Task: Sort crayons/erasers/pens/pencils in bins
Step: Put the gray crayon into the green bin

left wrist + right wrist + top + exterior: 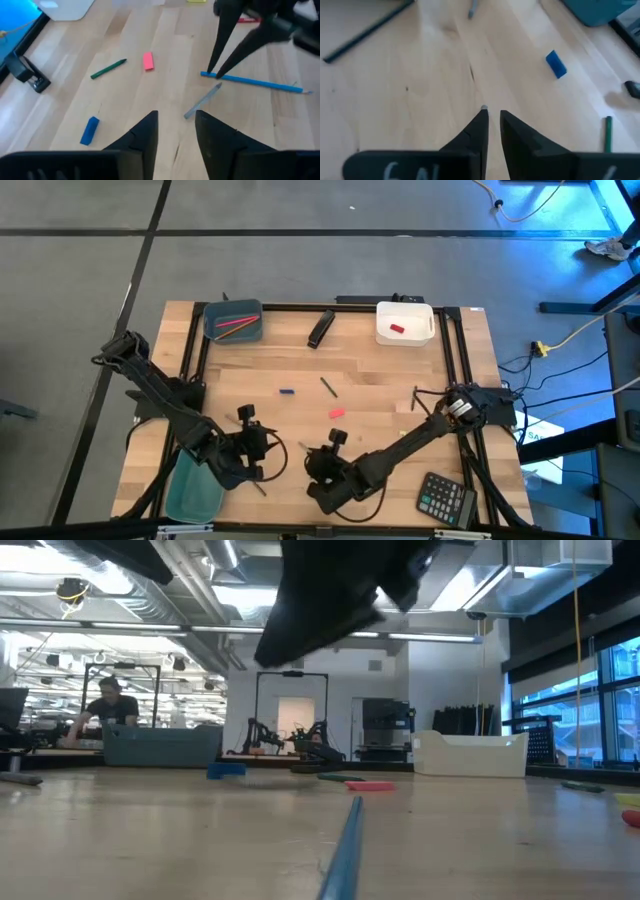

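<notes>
Wooden table (pixel 380 380), right gripper (pixel 212 74) angled down, jaws nearly closed and empty, left gripper (pixel 176 131) hovering, jaws apart.

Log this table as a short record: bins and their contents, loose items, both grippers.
blue-grey bin: holds pink-red pencils
white bin: holds a red eraser
teal bin: no contents visible
loose on table: blue pencil, grey pen, green stick, pink eraser, blue block
other items: black stapler, calculator
left gripper: open, empty, above bare table short of the grey pen
right gripper: low, by one end of the blue pencil
</notes>
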Available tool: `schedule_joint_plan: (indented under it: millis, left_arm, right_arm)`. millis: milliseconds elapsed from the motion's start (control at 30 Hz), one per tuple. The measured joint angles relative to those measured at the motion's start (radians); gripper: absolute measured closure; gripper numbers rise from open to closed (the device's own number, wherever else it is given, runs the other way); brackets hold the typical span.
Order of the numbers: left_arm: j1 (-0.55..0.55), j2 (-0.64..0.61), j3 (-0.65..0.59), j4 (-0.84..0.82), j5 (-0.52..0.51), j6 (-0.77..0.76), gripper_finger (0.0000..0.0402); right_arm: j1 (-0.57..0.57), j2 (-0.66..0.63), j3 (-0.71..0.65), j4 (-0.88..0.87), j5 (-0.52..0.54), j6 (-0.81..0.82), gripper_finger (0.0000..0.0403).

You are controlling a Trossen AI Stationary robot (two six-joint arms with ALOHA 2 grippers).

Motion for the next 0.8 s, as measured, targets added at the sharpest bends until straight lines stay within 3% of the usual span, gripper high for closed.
schedule_joint_plan:
  millis: [167,400,600,800]
  left_arm:
    - [0.032,0.0,0.0,0.072,0.054,0.134,0.0234]
    - [0.13,0.115,0.0,0.263,0.282,0.325,0.021]
    - [0.227,0.257,0.0,0.284,0.416,0.443,0.021]
    - [0.333,0.341,0.0,0.427,0.621,0.578,0.021]
  right_arm:
    - [0.009,-0.019,0.001,-0.021,-0.006,0.003,0.035]
    - [-0.002,-0.02,0.001,-0.122,-0.205,0.129,0.035]
    - [0.076,-0.026,0.002,-0.323,-0.184,0.326,0.035]
    - [0.199,-0.027,0.002,-0.56,-0.066,0.637,0.0349]
